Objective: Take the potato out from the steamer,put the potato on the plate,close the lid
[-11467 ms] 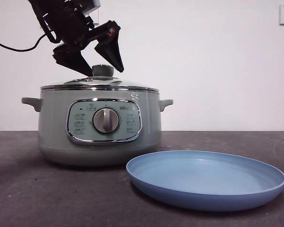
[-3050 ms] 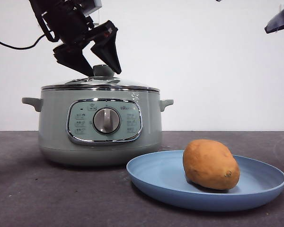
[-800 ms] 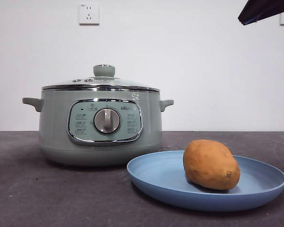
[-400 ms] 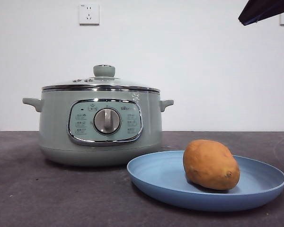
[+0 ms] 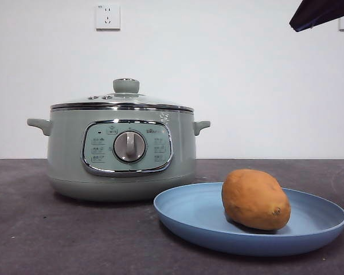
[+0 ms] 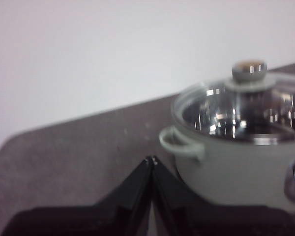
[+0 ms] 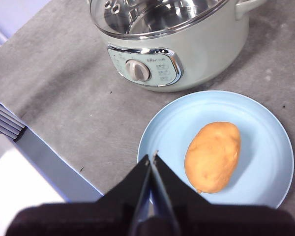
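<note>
Left gripper: jaws pressed together, tips meeting, nothing between them; held off to the side of the steamer, near one small side handle, clear of the pot wall. Right gripper: jaws likewise pressed together and empty, high above the table, tips seen over the near rim of the plate. In the front view only a dark tip at the top right corner; cannot tell from that view alone which arm it belongs to.

Plate: light blue, shallow, raised rim, flat on the dark grey table, in front of the steamer and offset to one side of it, near but apart from its base. Holds one item: potato, orange-brown, oval, lying on its side inside the rim, off centre in the plate, small dark spot at one end. From the right wrist view, potato lies lengthwise with bare blue plate all round it.

Steamer: pale sage green, chrome rim, front panel with silver dial. Lid seated on the rim, level, green knob upright on top. Through the glass lid, shiny metal interior and reflections only; contents cannot be made out.

White wall behind, with an outlet above the pot.
</note>
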`<move>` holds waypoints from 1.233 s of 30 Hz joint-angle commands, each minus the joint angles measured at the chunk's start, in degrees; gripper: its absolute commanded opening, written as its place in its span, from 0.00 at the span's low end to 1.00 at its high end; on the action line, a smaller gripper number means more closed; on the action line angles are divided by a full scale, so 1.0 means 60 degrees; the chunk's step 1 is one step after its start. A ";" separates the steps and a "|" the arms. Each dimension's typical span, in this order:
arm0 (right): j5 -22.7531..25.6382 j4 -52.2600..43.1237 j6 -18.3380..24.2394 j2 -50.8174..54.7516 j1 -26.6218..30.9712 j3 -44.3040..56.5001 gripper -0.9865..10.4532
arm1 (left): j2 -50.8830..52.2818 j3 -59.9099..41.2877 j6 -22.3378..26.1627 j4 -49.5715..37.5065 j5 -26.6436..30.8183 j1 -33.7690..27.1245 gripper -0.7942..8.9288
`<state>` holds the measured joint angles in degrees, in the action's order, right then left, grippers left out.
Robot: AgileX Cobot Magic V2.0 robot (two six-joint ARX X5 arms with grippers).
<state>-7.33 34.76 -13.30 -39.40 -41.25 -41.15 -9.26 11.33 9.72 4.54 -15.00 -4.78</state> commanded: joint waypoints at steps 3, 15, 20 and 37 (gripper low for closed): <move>0.0029 0.0040 -0.0044 0.0015 -0.0004 -0.0047 0.09 | 0.0546 -0.1005 -0.0444 -0.0557 0.0018 -0.0029 0.08; 0.0029 0.0044 -0.0044 0.0015 -0.0004 -0.0047 0.09 | 0.1322 -0.1865 -0.0769 -0.0248 0.0933 -0.0029 0.08; 0.0029 0.0047 -0.0044 0.0015 -0.0004 -0.0047 0.09 | 0.1530 -0.1865 -0.0889 0.0310 0.0994 -0.0029 0.08; 0.0029 0.0073 -0.0044 0.0015 -0.0004 -0.0047 0.09 | 0.1530 -0.1865 -0.0874 0.0896 0.0991 -0.0029 0.08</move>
<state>-7.33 35.20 -13.30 -39.35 -41.25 -41.15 -0.25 1.04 4.84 10.00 -9.15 -4.78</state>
